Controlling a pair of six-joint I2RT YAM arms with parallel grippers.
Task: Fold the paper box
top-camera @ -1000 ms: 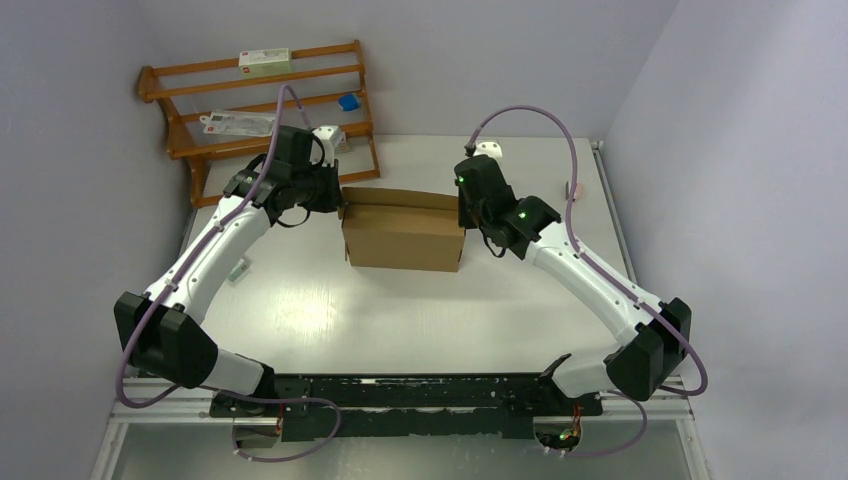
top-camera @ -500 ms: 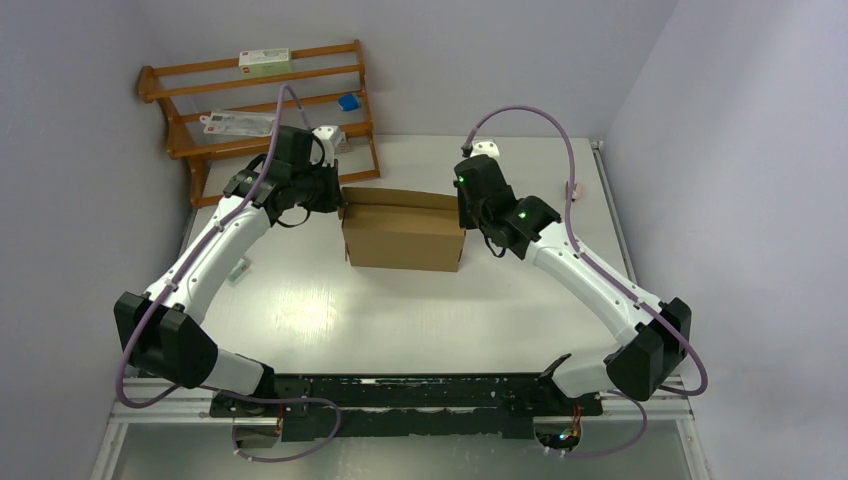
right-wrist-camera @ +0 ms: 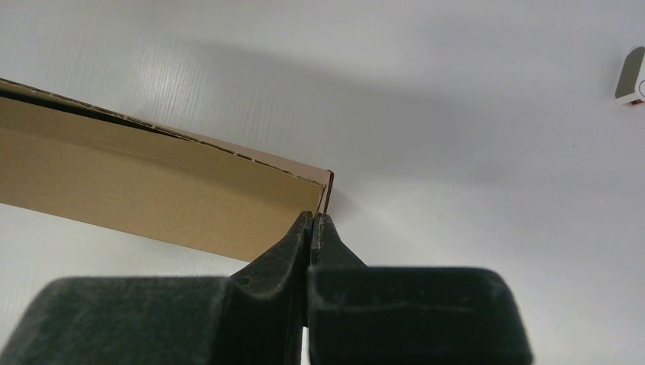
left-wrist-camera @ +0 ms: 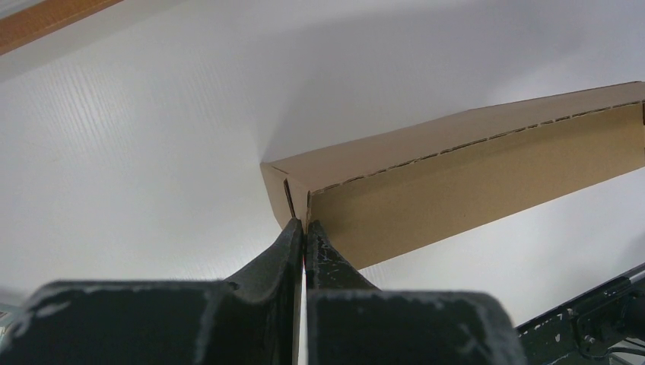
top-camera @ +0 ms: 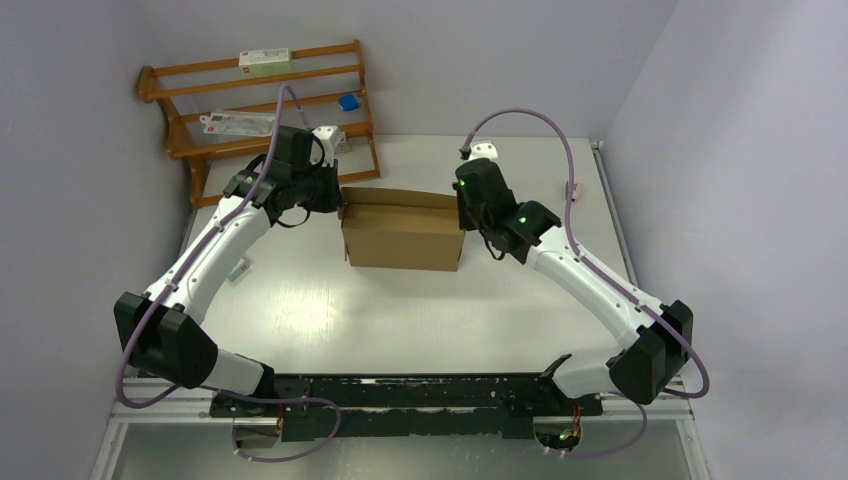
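The paper box (top-camera: 403,238) is a plain brown cardboard box, folded up and open at the top, in the middle of the table. My left gripper (top-camera: 340,206) is at its left end. In the left wrist view the fingers (left-wrist-camera: 304,225) are shut on the thin end wall at the corner of the box (left-wrist-camera: 456,182). My right gripper (top-camera: 462,212) is at the right end. In the right wrist view it (right-wrist-camera: 312,219) is shut on the end wall's edge of the box (right-wrist-camera: 152,182).
A wooden rack (top-camera: 190,150) stands at the back left with white packets (top-camera: 265,60) and a blue item (top-camera: 348,101). A small white object (top-camera: 487,150) lies behind the right gripper and shows in the right wrist view (right-wrist-camera: 630,76). Walls close in on both sides.
The right wrist has shifted very slightly. The box and the left arm look unmoved.
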